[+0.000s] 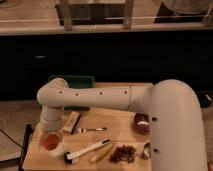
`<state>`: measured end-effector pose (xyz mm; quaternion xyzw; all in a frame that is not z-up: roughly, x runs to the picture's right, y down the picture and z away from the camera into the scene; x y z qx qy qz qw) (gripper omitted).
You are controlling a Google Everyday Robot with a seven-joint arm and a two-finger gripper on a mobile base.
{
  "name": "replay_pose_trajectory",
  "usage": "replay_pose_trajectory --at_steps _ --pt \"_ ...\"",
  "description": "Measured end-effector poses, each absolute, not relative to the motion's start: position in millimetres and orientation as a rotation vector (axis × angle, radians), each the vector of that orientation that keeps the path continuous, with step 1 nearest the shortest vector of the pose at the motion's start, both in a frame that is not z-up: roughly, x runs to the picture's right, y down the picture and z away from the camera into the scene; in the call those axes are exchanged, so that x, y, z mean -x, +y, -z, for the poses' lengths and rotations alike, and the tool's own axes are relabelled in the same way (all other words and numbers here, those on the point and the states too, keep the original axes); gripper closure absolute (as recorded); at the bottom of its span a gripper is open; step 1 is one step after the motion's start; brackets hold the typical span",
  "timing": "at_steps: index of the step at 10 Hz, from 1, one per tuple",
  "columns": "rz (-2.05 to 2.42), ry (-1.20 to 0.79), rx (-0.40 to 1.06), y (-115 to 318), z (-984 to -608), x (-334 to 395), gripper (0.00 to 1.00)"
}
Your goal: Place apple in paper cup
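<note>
The orange-red apple (50,141) shows at the front left of the wooden table, just under the end of my white arm. It is still above the short white paper cup (58,150), whose rim and wall show around its right and lower side. My gripper (51,131) is directly above the apple, mostly hidden by the wrist. I cannot tell whether it touches the apple.
A dark reddish-brown round object (141,123) lies under the forearm at right. Dark grapes (122,152), a white-handled brush (86,150), a yellow stick (101,151) and a fork (91,130) lie along the front. A green tray (75,82) stands at the back.
</note>
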<state>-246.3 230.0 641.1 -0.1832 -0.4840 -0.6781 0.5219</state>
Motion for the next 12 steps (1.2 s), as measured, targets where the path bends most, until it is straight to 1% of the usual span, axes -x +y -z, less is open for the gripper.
replay_pose_trajectory --at_steps 12 --pt "1.615 -1.152 0.421 217 -643 244 0.2"
